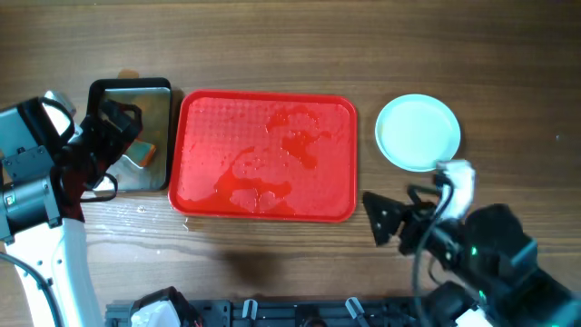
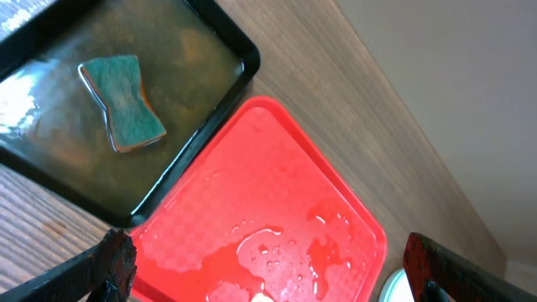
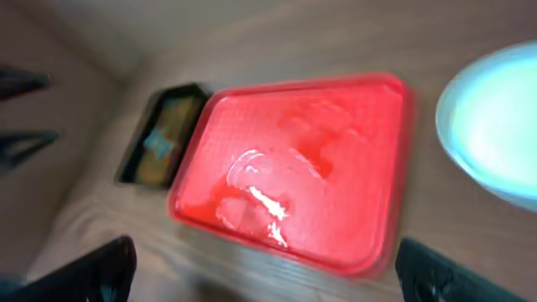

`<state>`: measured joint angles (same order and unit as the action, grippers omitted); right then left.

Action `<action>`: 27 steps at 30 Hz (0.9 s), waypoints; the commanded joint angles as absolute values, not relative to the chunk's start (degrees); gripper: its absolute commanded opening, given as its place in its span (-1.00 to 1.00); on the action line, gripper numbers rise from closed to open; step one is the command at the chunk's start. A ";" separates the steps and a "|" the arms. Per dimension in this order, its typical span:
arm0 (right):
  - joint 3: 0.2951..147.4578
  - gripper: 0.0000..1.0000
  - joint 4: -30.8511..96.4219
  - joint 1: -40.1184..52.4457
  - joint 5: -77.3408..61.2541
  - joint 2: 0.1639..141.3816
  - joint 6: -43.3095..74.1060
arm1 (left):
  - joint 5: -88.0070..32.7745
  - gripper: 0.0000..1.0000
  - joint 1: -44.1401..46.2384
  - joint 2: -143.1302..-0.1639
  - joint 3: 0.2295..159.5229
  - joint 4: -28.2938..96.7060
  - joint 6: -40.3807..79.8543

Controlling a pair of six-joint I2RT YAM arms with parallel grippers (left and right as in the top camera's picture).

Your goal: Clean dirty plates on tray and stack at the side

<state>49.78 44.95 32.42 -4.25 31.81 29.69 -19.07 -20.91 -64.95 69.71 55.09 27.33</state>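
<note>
Overhead view: a red tray (image 1: 200, 118), empty and wet with puddles, lies mid-table. The plates (image 1: 418, 133) show as one pale disc just right of it; their count cannot be told. Both grippers are empty with jaws spread, the left gripper (image 1: 116, 127) above a black pan (image 1: 156, 100) holding a sponge (image 2: 124, 102), the right gripper (image 1: 386, 218) near the plates. The plates are probably rigid, breakable and slick when wet, so the rim is the best place to grip.

A wood-grain table (image 1: 508, 54) is filling the overhead view
Soft, even light is falling across it; a plain pale surface (image 2: 470, 84) is showing beyond its edge
</note>
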 commanded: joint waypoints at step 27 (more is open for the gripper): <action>0.27 0.99 -10.35 1.26 -26.20 0.19 5.67 | -20.10 1.00 -20.64 -65.25 69.76 54.96 27.44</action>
<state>1.43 -10.20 1.54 -26.57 0.97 11.33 -19.42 -20.91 -65.04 69.69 55.11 27.33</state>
